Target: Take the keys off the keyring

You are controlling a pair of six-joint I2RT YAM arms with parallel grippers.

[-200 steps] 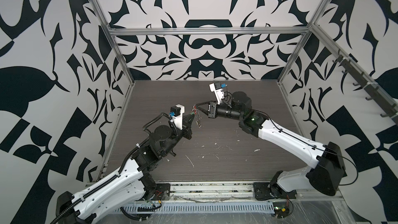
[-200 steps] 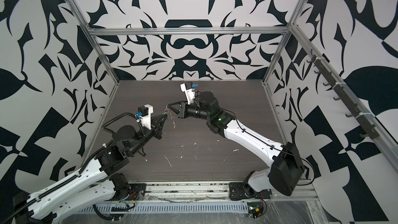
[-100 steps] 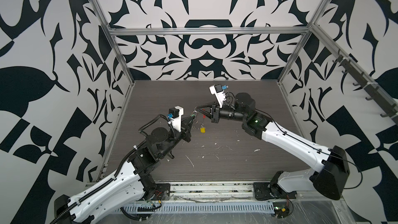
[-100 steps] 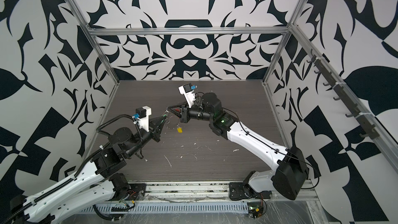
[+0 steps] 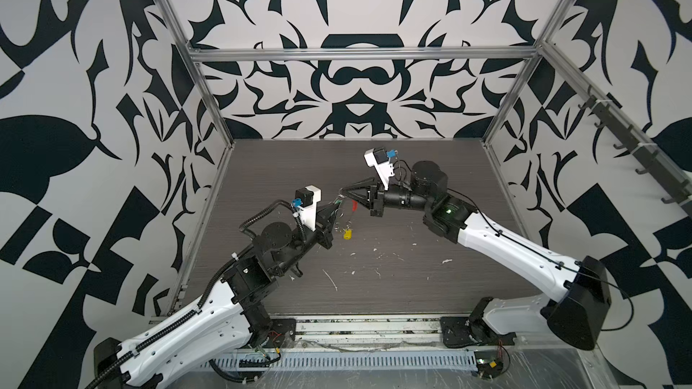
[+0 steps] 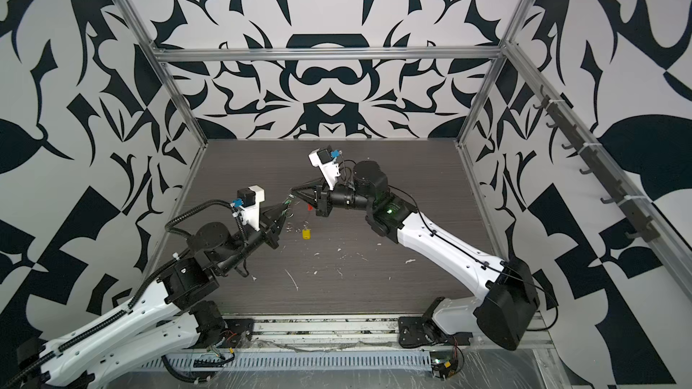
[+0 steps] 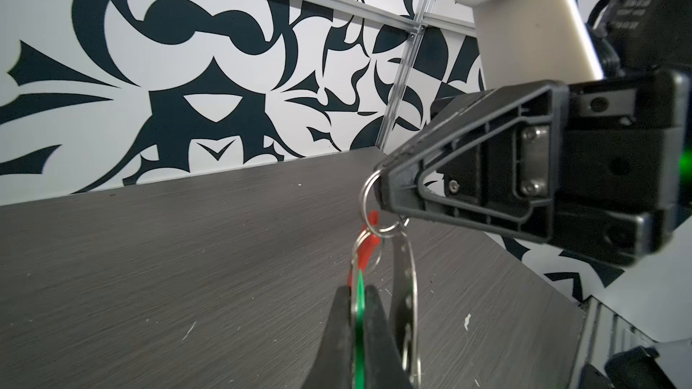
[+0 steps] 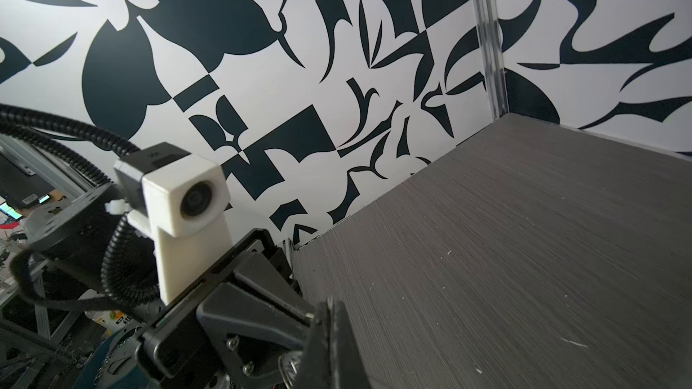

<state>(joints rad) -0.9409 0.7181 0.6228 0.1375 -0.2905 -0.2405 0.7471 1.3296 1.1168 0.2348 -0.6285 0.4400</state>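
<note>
Swinging since a moment before, the yellow key (image 5: 348, 234) hung in the air beneath both arms, while the left gripper (image 7: 357, 290) was clamped tight on the green key (image 7: 359, 304) and the right gripper (image 7: 378, 187), fully closed, pinched the keyring (image 7: 369, 245) hanging between them.

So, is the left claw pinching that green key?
Yes: in the left wrist view the green key sits edge-on, clamped between the left gripper's two black fingers.
</note>
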